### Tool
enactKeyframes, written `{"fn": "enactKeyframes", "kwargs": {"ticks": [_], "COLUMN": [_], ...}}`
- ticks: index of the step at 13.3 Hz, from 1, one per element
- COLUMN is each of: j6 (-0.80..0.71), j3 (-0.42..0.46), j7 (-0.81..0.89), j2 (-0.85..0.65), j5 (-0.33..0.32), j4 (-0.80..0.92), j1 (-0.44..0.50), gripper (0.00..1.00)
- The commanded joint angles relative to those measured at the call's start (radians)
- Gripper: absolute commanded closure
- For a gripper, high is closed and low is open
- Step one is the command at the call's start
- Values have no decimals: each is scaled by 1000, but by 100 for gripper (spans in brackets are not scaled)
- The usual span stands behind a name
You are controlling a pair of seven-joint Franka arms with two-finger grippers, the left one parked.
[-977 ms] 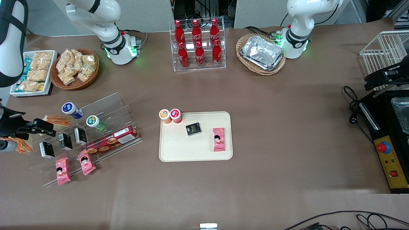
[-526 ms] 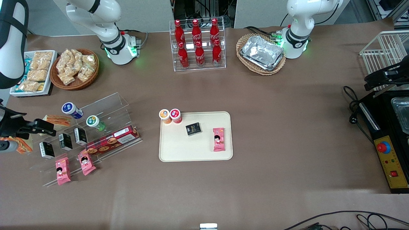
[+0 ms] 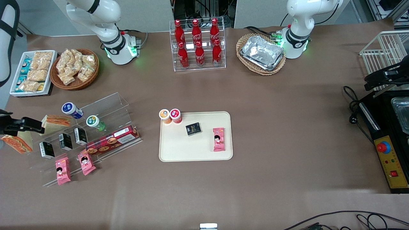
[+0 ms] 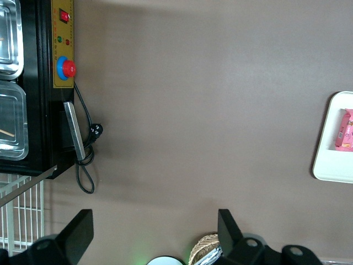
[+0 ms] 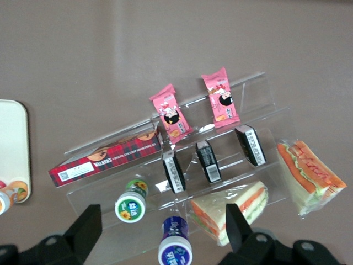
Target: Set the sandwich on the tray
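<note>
Open tool (image 5: pixel 160 232) above part-hidden sandwich (image 5: pixel 229 211)

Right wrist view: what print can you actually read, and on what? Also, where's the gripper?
"CHOCOLATE CHIP COOKIES": red tartan cookie box; brand word before it too blurred.
Pink snack packets, black cartons, round lids: unreadable.
Sandwich, tray: no text.
Gripper: open, above the acrylic shelf, holding nothing.
</note>
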Motion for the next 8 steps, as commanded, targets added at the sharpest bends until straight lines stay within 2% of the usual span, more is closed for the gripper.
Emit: {"fn": "enactKeyframes", "kwargs": {"ticks": [1,3,8], "j6": [-11,-34,-11], "j3": [8,8,8], "j7": [-20,-71,-372], "j2": [-20,-21,-14], "j5": [-17,-14,-18], "j4": [-29,-29,-28], "j1": [-36,-80,-237], "gripper": [0,0,0]}}
